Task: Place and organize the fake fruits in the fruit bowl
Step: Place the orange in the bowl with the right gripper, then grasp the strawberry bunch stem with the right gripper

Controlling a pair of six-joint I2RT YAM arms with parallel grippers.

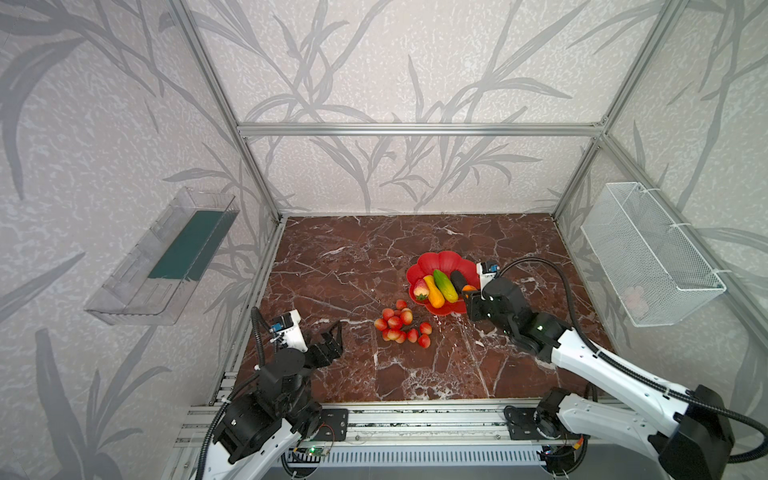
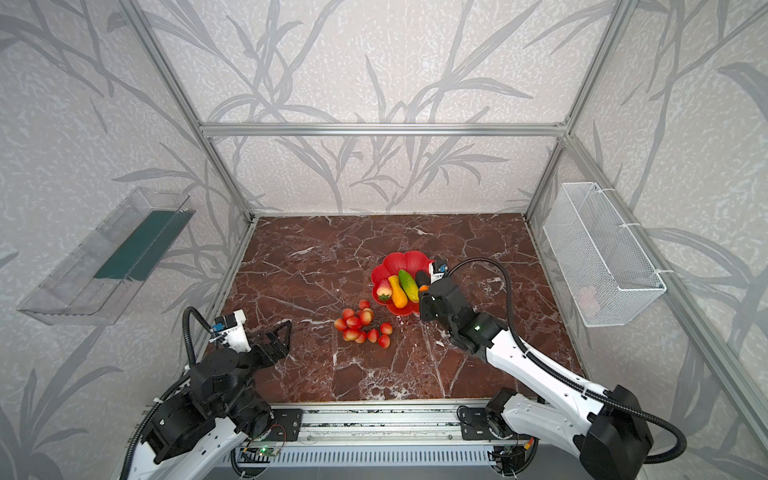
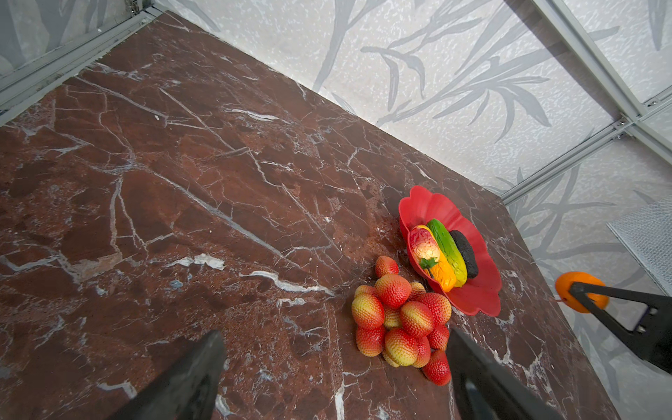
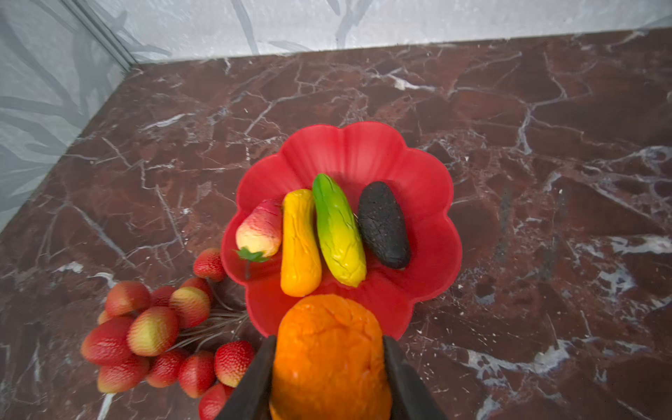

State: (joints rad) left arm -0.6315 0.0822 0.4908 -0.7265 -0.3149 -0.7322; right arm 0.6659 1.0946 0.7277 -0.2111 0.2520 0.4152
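Right wrist: R claw point(image 4: 329, 340) clamps prob. dimpled orange point(image 4: 327, 323) near glossy petalled bowl point(image 4: 429, 189); L claw point(image 1: 334, 332) splayed, empty.

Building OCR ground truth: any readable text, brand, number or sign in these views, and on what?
No legible text in any view.
No print shows on the fruit bowl, fake fruits or marble table.
Too small to tell whether they carry text: the circuit board at the front rail, blue parts on the wrist cameras.

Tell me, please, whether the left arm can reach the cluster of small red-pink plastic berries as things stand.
Probably yes: the open, empty left gripper faces the berry cluster, with only bare marble tabletop between them.
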